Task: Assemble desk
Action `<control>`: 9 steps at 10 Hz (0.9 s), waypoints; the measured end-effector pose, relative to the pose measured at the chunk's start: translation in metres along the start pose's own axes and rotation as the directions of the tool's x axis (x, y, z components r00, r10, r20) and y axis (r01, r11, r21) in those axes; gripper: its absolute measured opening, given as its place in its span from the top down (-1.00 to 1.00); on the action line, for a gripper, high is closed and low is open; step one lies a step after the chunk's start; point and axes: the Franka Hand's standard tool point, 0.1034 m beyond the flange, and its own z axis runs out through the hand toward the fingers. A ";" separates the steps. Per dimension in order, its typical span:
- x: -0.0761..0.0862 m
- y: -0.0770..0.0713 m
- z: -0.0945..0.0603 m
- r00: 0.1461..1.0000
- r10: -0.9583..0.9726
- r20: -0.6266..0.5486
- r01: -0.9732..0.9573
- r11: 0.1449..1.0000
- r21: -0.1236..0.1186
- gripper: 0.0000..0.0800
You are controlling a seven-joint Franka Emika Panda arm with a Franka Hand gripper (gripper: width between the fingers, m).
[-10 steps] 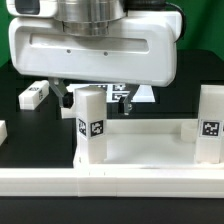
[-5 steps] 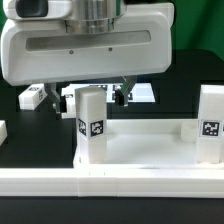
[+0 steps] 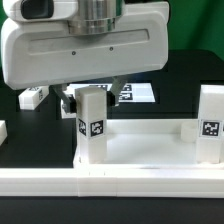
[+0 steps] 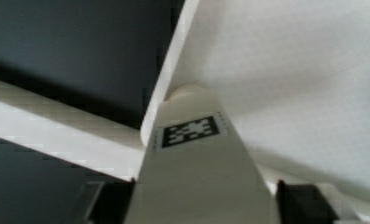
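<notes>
- Tool [image 3: 93, 98]: it hangs low over the exterior view's left end of the tabletop [image 3: 145, 152], and its broad white body fills the upper part of that view.
- Its dark fingers [image 4: 107, 202] stand on either side of the top of an upright leg [image 3: 92, 120], very close to the leg's faces. I cannot tell whether they press on the leg or merely flank it, since neither view shows the contact clearly.
- The flanked leg stands upright at the tabletop's corner on the exterior view's left, with a black-and-white tag facing the camera. In the wrist view the same leg runs between the two fingers and shows a tag on its face.
- A second leg [image 3: 210, 122] stands upright at the tabletop's corner on the exterior view's right, also tagged and well apart from the tool.
- A loose leg [image 3: 33, 97] lies flat on the black worktop [image 3: 40, 140], at the exterior view's left behind the tabletop.
- The marker board [image 3: 141, 93] lies flat on the worktop behind the tool, partly hidden by it.
- The border rail [image 3: 30, 181] runs along the front, with the tabletop resting just behind it.
</notes>
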 end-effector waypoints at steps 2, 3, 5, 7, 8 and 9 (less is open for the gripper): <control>-0.001 0.001 0.000 0.999 0.041 0.001 -0.041 0.999 0.002 0.28; -0.004 0.005 0.001 0.998 0.062 0.007 -0.062 0.998 0.012 0.28; -0.006 0.009 0.001 0.962 0.274 0.006 -0.275 0.961 0.033 0.28; -0.005 0.009 0.001 0.867 0.498 0.011 -0.498 0.866 0.034 0.28; -0.005 0.008 0.000 0.803 0.595 0.014 -0.595 0.803 0.033 0.28; -0.005 0.008 0.000 0.746 0.665 0.019 -0.665 0.745 0.042 0.28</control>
